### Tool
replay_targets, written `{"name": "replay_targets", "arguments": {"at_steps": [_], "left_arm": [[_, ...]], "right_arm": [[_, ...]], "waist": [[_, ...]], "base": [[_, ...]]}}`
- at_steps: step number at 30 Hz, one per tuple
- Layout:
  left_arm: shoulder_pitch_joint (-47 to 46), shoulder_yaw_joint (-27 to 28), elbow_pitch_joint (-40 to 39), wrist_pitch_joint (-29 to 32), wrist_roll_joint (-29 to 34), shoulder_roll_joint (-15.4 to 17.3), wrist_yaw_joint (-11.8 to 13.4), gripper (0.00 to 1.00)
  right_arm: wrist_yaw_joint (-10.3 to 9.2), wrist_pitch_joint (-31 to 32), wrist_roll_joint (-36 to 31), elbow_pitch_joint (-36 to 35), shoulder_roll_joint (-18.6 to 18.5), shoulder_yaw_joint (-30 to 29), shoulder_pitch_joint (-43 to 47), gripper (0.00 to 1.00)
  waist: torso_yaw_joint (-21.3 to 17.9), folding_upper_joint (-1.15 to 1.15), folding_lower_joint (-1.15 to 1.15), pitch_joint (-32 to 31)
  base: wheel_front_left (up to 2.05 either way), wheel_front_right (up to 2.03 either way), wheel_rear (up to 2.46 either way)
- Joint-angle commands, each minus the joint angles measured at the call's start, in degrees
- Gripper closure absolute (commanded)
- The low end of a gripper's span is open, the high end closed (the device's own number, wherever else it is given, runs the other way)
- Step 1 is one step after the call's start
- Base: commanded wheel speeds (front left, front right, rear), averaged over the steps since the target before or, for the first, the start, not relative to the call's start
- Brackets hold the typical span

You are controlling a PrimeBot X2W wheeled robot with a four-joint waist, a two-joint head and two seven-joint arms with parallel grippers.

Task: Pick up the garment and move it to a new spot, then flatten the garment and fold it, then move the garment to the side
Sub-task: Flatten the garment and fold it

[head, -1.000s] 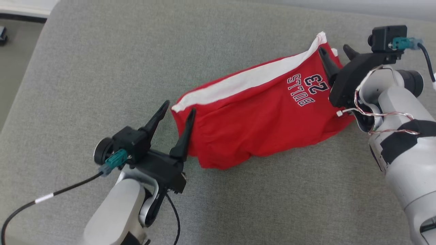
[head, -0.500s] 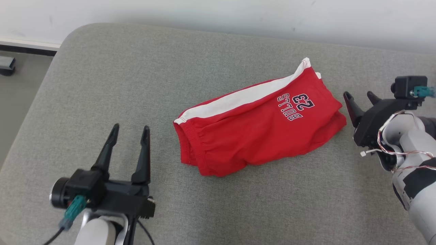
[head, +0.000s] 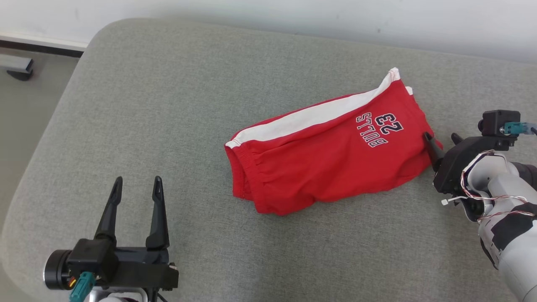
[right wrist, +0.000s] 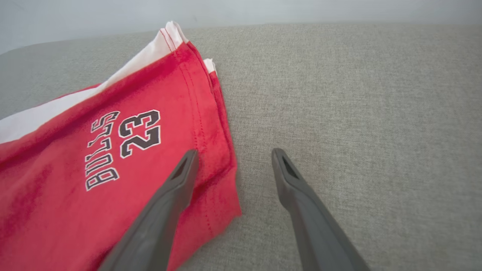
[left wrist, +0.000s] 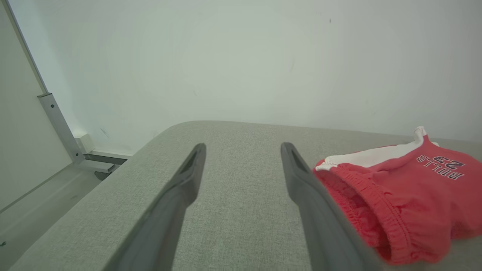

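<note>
1 folded red garment (head: 327,167) lies on the grey cushion (head: 168,105).

Bright, soft, even light all round — only a faint shadow hugs the lower edge of the red garment (head: 327,163) on the grey cushion (head: 168,105), the head view stays sharp, and the wrist views stretch at their edges and blur the near fingers (left wrist: 173,214).

The left hand (head: 138,180) stood at the lower left of the head view, its two long dark fingers spread wide and pointing straight up that view. The right hand (head: 440,135) stood at the right edge on its pale arm (head: 518,268), fingers likewise parted and angled up and to the left.
</note>
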Motion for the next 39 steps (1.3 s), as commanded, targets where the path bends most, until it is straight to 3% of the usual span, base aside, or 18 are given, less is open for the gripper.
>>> {"name": "replay_targets", "arguments": {"at_steps": [1, 5, 6, 7, 8, 16, 24, 33, 34, 35, 39], "left_arm": [[0.72, 0.32, -0.06, -0.15, 0.56, -0.49, -0.42, 0.0], [0.88, 0.82, 0.16, -0.15, 0.95, -1.21, -0.87, 0.0], [0.94, 0.92, 0.28, -0.15, 1.03, -1.3, -0.84, 0.0], [1.02, 1.09, 0.43, -0.15, 1.16, -1.4, -0.93, 0.0], [1.15, 1.23, 0.65, -0.15, 1.2, -1.46, -1.07, 0.0], [3.2, 2.3, 1.64, -0.15, 1.76, -1.71, -1.83, 0.0], [5.43, 3.1, 1.64, -0.15, 2.44, -1.74, -2.3, 0.0], [7.98, 4.0, 1.29, -0.15, 3.01, -1.78, -2.63, 0.0], [8.21, 4.19, 1.01, -0.15, 3.07, -1.78, -2.52, 0.0], [8.4, 4.15, 0.88, -0.15, 3.16, -1.79, -2.56, 0.0], [8.41, 3.96, 0.6, -0.15, 3.36, -1.8, -2.54, 0.0]], "right_arm": [[-0.17, -0.05, 0.22, 1.18, 0.13, 0.0, -0.77, 0.0], [-0.17, 1.06, 0.02, 3.68, 1.09, 0.62, -1.47, 0.0], [-0.17, 1.5, -0.07, 3.98, 1.36, 0.98, -1.54, 0.55], [-0.17, 1.71, 0.05, 4.1, 1.47, 1.21, -1.54, 0.96], [-0.17, 1.83, 0.29, 4.19, 1.57, 1.4, -1.48, 1.0], [-0.17, 0.44, 3.13, -0.46, 0.65, 3.26, 2.4, 1.0], [-0.17, -0.69, 8.6, -9.35, -3.64, 3.41, 10.46, 1.0], [-0.17, 0.5, 12.32, -22.37, -9.79, 0.57, 26.97, 1.0], [-0.17, 0.46, 11.64, -23.48, -10.11, 0.14, 27.67, 0.26], [-0.17, 0.48, 11.24, -24.18, -10.33, -0.74, 28.38, 0.0], [-0.17, 2.3, 8.16, -26.85, -10.33, -3.78, 27.67, 0.0]], "waist": [[0.63, 0.0, 0.01, 0.39], [1.37, 0.0, 0.01, 0.44], [1.42, 0.0, 0.01, 0.35], [1.4, 0.0, 0.01, 0.16], [1.3, 0.0, 0.01, -0.09], [-1.32, 0.0, 0.01, -3.86], [-4.54, 0.0, 0.01, -6.52], [-7.44, 0.0, 0.01, -8.73], [-7.79, 0.0, 0.01, -8.74], [-7.96, 0.0, 0.01, -8.71], [-8.38, 0.0, 0.01, -8.36]], "base": [[0.0, 0.0, 0.0], [0.0, 0.0, 0.0], [0.0, 0.0, 0.0], [0.0, 0.0, 0.0], [0.0, 0.0, 0.0], [0.0, 0.0, 0.0], [0.0, 0.0, 0.0], [0.0, 0.0, 0.0], [0.0, 0.0, 0.0], [0.0, 0.0, 0.0], [0.0, 0.0, 0.0]]}}
